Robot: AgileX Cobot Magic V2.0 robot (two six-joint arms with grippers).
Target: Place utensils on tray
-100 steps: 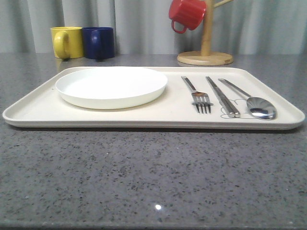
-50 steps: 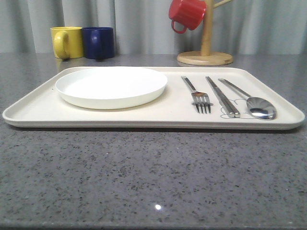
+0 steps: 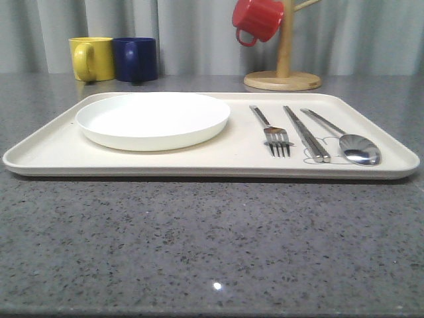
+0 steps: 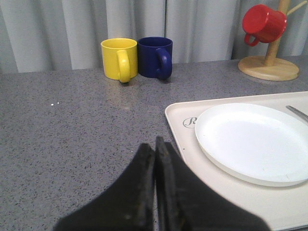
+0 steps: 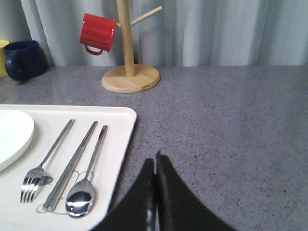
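Note:
The cream tray (image 3: 199, 165) lies across the grey table. On its left half sits the white plate (image 3: 153, 120). To the right of the plate lie the fork (image 3: 273, 132), the chopsticks (image 3: 306, 134) and the spoon (image 3: 350, 144), side by side. In the right wrist view the fork (image 5: 45, 163), chopsticks (image 5: 72, 164) and spoon (image 5: 86, 185) rest on the tray (image 5: 115, 144). My right gripper (image 5: 155, 166) is shut and empty, over bare table just off that tray edge. My left gripper (image 4: 155, 147) is shut and empty, beside the tray (image 4: 179, 139) near the plate (image 4: 255, 142).
A yellow mug (image 3: 93, 58) and a blue mug (image 3: 136, 59) stand at the back left. A wooden mug stand (image 3: 283, 79) with a red mug (image 3: 258, 20) hanging on it is at the back right. Grey curtains close off the far side.

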